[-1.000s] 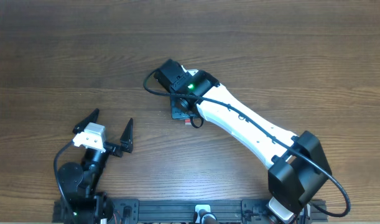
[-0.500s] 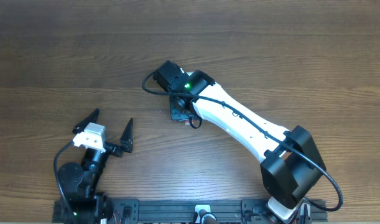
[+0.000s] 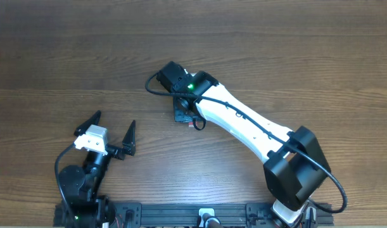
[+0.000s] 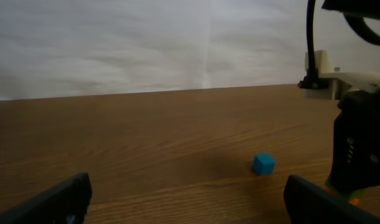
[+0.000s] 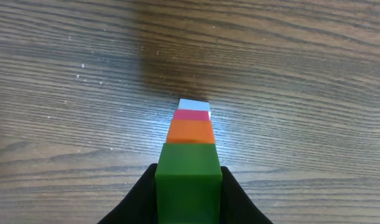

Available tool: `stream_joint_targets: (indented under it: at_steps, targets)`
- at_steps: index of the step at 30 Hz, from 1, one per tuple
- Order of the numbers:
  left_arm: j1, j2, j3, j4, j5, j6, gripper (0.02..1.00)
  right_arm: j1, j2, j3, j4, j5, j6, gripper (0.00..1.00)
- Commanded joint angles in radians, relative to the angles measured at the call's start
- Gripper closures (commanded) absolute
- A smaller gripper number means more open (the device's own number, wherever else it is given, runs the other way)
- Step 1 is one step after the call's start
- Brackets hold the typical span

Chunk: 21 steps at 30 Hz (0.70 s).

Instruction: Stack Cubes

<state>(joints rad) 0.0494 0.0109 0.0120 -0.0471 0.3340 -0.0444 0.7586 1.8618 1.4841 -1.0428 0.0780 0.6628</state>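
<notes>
The right end effector (image 5: pixel 188 190) is clamping a green cube (image 5: pixel 188 171) between its fingers, directly above an orange cube (image 5: pixel 190 131) and a pink cube (image 5: pixel 191 114) on the wooden surface (image 5: pixel 301 93). The left end effector (image 3: pixel 114 125) is spreading wide near its base, well apart. A blue cube (image 4: pixel 263 163) is lying near the right arm.

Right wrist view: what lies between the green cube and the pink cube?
An orange cube lies between the green cube and the pink cube, as the right wrist view shows.
</notes>
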Motion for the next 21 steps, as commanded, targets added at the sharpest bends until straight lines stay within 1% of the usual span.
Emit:
stream_joint_targets:
  at_steps: [1,7,9,10,11,12,13,16,21]
  targets:
    - [0.006,-0.006,-0.006,0.002,0.01,0.014,0.018,-0.008,0.023,-0.007,0.008,-0.002,0.01,0.991]
    - [0.006,-0.006,-0.006,0.002,0.01,0.014,0.018,-0.008,0.024,-0.007,0.011,-0.002,0.01,0.989]
    - [0.006,-0.006,-0.006,0.002,0.01,0.014,0.02,-0.008,0.024,-0.007,0.011,-0.002,0.01,0.972]
    - [0.006,-0.006,-0.006,0.002,0.01,0.014,0.018,-0.008,0.024,-0.007,0.011,-0.002,0.01,0.941]
    - [0.006,-0.006,-0.006,0.002,0.01,0.014,0.018,-0.008,0.024,-0.007,0.01,-0.002,0.01,0.875]
    - [0.006,-0.006,-0.006,0.002,0.01,0.014,0.02,-0.008,0.024,-0.007,0.01,-0.002,0.01,0.726]
    - [0.006,-0.006,-0.006,0.002,0.01,0.014,0.018,-0.008,0.024,-0.007,0.01,-0.003,0.01,0.689]
    - [0.006,-0.006,-0.006,0.002,0.01,0.014,0.018,-0.008,0.024,-0.007,0.01,-0.002,0.01,0.617]
    - [0.006,-0.006,-0.006,0.002,0.01,0.014,0.018,-0.008,0.024,-0.007,0.011,-0.002,0.01,0.577]
